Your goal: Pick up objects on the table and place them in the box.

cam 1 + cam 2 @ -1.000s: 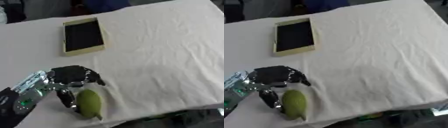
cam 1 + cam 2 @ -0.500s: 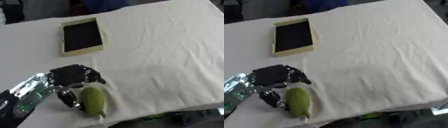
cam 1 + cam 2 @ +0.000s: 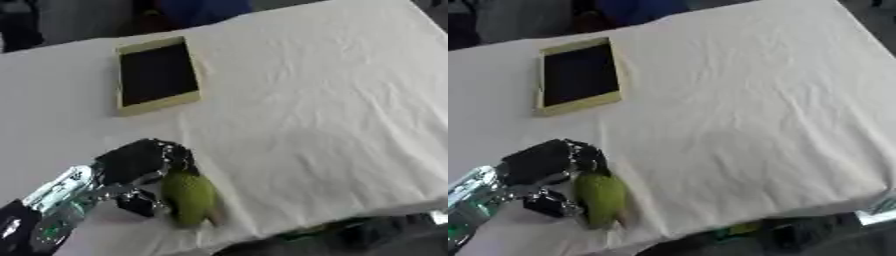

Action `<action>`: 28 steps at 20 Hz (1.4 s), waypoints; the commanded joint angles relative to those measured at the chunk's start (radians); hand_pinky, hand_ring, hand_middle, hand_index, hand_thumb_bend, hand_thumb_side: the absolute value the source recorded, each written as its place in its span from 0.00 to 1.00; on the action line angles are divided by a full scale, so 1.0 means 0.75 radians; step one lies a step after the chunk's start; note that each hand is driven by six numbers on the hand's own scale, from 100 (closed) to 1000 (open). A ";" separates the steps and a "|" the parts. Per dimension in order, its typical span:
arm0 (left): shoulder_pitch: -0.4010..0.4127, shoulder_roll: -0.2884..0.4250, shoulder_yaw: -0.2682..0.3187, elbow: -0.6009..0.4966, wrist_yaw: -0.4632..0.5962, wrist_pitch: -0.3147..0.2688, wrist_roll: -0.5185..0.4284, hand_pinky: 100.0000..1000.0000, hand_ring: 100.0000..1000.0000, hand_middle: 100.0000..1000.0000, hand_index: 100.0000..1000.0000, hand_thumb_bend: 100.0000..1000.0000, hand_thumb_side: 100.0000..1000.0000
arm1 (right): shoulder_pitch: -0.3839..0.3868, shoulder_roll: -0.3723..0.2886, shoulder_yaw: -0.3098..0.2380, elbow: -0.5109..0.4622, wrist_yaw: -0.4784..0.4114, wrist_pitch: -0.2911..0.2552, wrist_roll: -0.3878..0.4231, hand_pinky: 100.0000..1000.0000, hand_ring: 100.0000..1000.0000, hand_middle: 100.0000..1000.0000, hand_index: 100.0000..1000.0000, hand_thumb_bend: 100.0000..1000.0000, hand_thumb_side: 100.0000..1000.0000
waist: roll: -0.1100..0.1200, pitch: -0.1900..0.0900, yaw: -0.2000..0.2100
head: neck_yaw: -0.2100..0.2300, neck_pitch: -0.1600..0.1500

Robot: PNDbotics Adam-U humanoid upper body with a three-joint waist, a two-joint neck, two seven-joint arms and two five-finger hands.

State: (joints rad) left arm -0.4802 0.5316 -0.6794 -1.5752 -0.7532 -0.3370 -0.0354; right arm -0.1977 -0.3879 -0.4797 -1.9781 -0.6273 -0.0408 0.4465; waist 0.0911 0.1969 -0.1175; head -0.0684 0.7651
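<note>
Left eye view shows the left hand (image 3: 136, 165) at the near left of the white-clothed table (image 3: 315, 100), fingers and thumb curled around the upper end of a green oblong fruit (image 3: 190, 197) that lies on the cloth close to the near edge. Well apart from it, toward the far left, sits the shallow yellow-rimmed box (image 3: 157, 75) with a dark interior, nothing visible inside.

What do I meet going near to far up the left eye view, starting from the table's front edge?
Green fruit with the left hand curled beside it, then bare white tablecloth, then the shallow box with its dark inside.
</note>
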 commanded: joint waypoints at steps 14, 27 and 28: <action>-0.025 -0.028 0.013 0.035 -0.079 0.054 0.148 0.15 0.49 0.46 0.50 0.58 0.00 | -0.003 -0.011 -0.017 -0.029 0.005 0.013 -0.018 0.68 0.49 0.52 0.88 0.00 0.61 | -0.016 -0.024 0.000 | -0.010 0.007; -0.089 -0.076 0.005 0.066 0.065 0.110 0.292 0.00 0.25 0.14 0.21 0.30 0.00 | 0.005 -0.002 -0.019 -0.029 0.014 0.025 -0.023 0.68 0.49 0.52 0.88 0.00 0.61 | -0.023 -0.028 -0.007 | -0.016 0.007; -0.096 -0.076 0.003 0.067 0.072 0.100 0.279 0.00 0.25 0.14 0.21 0.29 0.00 | 0.006 -0.002 -0.020 -0.029 0.015 0.026 -0.023 0.68 0.49 0.52 0.88 0.00 0.61 | -0.023 -0.029 -0.007 | -0.015 0.007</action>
State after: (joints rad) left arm -0.5322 0.4672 -0.6818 -1.5179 -0.7095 -0.2563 0.1745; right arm -0.1875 -0.3748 -0.4869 -1.9781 -0.6208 -0.0244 0.4298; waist 0.0815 0.1899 -0.1225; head -0.0781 0.7651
